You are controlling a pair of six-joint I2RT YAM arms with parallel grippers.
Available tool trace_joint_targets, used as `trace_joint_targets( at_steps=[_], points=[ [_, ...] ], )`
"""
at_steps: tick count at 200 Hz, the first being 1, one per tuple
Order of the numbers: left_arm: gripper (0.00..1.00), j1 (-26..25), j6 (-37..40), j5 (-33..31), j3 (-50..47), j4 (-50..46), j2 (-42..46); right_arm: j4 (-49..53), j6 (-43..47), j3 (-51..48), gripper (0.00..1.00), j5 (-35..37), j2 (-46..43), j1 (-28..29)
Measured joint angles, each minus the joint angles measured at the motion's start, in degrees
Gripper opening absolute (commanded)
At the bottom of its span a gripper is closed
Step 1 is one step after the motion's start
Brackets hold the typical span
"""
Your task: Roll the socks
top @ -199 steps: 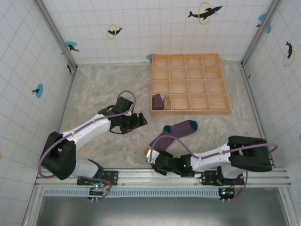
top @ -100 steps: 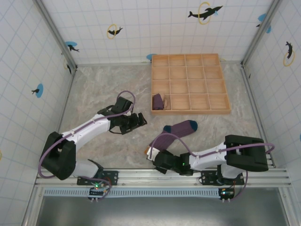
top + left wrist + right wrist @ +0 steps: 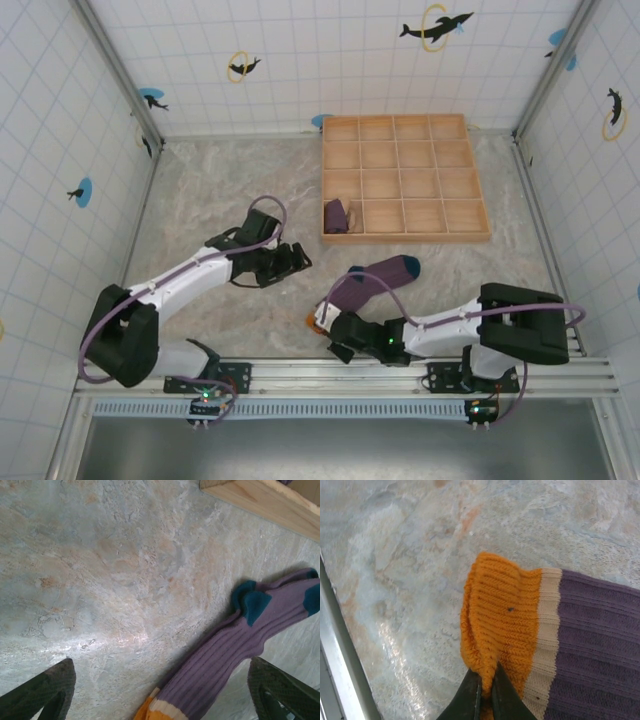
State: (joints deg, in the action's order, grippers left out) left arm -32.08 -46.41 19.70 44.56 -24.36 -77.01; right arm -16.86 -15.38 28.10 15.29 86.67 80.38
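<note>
- My right tool (image 3: 484, 682) is pinched shut on the orange cuff (image 3: 500, 610) of the sock (image 3: 590, 645); the knit folds up into a small ridge between the two dark tips.
- In the top view my right tool (image 3: 321, 323) lies low at the near edge of the surface (image 3: 220, 190), its arm reaching in from the right.
- The sock (image 3: 372, 280) lies flat on the surface, running diagonally from the cuff near me to its teal toe, which points away and to the right.
- It is ribbed purple with a cream band next to the orange cuff, and it has teal heel and toe patches.
- My left tool (image 3: 291, 257) hangs above the surface just left of the sock, touching nothing.
- From the left wrist, my left tool (image 3: 160, 680) is spread wide, and the sock (image 3: 235, 645) lies between its two fingers.
- A wooden tray (image 3: 405, 237) with a grid of compartments sits beyond the sock, apart from it.
- A dark purple rolled bundle (image 3: 337, 215) rests in the tray's near-left compartment.
</note>
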Motion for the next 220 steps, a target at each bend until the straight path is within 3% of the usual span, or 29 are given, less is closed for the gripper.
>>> trace_joint_targets(
  at_steps=[51,151,186,220],
  points=[
    [0.76,0.0,-0.3,0.8,-4.5,4.1,3.3,-6.8,-9.5,-7.0,0.00,-8.7,-6.1,-8.7],
    [0.29,-9.4,-3.4,-2.5,-8.5,10.3,3.8,-17.1,-31.8,-13.4,0.00,-20.1,-8.5,-19.9],
    [0.21,-11.9,-3.6,-2.9,-10.5,11.9,3.9,-18.2,-37.9,-15.1,0.00,-22.3,-8.5,-23.2],
    [0.21,-15.1,-4.0,-3.5,-12.1,15.1,4.4,-20.3,-43.3,-16.5,0.00,-24.5,-7.1,-25.1]
  ],
)
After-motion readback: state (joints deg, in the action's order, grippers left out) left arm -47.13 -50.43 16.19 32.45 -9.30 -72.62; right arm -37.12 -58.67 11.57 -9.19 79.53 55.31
